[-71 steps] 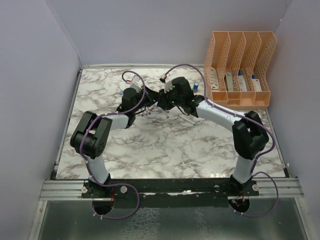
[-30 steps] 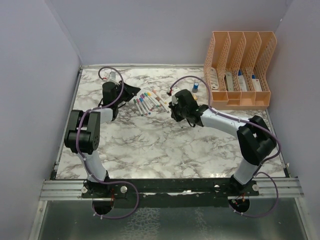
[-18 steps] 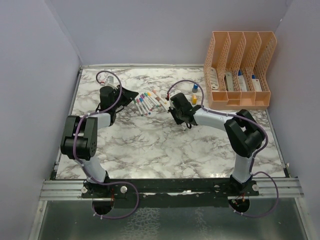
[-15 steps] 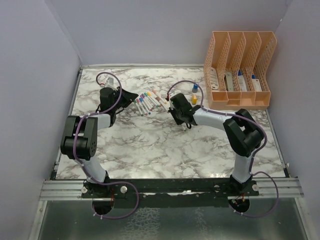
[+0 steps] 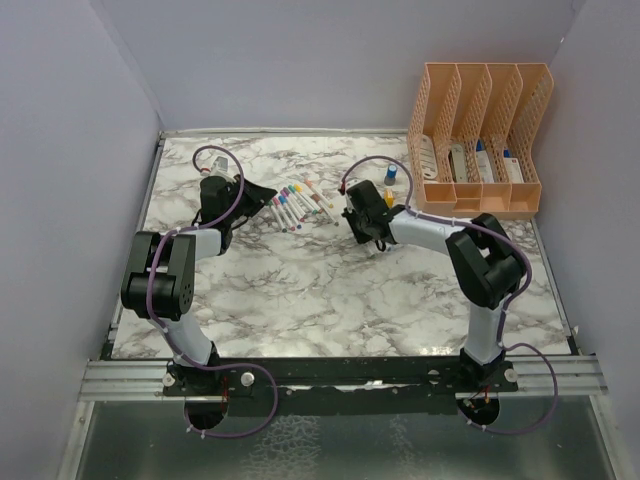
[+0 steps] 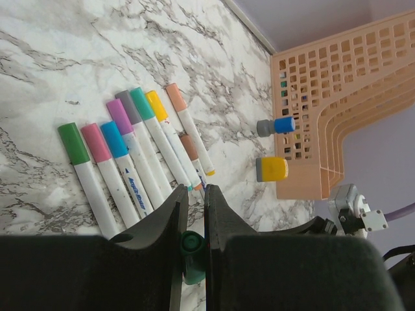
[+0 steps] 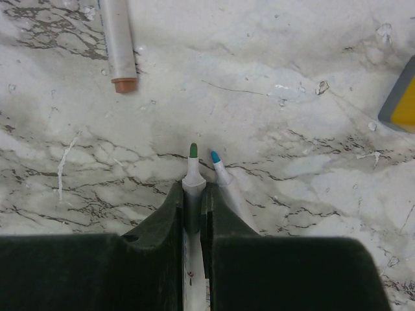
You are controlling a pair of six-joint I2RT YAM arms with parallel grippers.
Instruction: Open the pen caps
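**Top external view: marble table, two arms, pen set, file rack**

1. Marble table. The lower half of the frame shows its surface and the arms' bases. Both arms reach into the middle band.
2. Left gripper. Centre left of the frame. The fingers are pressed together on a green cap, seen end-on at the bottom of the left wrist view.
3. Right gripper. Centre of the frame. The fingers pinch a green-tipped pen that is white and uncapped, its tip pointing up-frame over the table.
4. Blue-tipped pen. Uncapped, it lies on the table just right of the held pen.
5. Capped pens. These lie side by side between the two grippers. The pen caps are all on: green, pink, blue, purple, grey, teal, yellow, salmon and brown.
6. Yellow block and blue cylinder. They sit right of the pens, near the rack's left wall, and are apart from each other.
7. File rack. Peach lattice with four slots, in the upper right. Each slot holds a pale item at its base, and the two right-hand items carry blue. What the items are cannot be told.
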